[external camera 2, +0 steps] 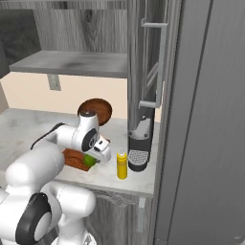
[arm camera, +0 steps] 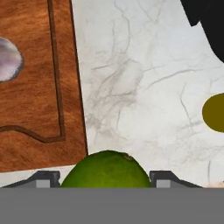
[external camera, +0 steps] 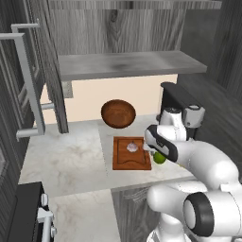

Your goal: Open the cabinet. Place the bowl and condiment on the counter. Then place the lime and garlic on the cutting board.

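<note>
The gripper (arm camera: pixel 105 186) grasps the lime (arm camera: pixel 106 169) just right of the cutting board (external camera: pixel 131 154); the garlic (external camera: pixel 132 147) rests on the board.

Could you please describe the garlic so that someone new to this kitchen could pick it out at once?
Find the counter below the open cabinet; a cutting board lies there in front of the wooden bowl. The garlic rests on that board: a pale, lumpy bulb, unlike the smooth green lime beside it.
</note>
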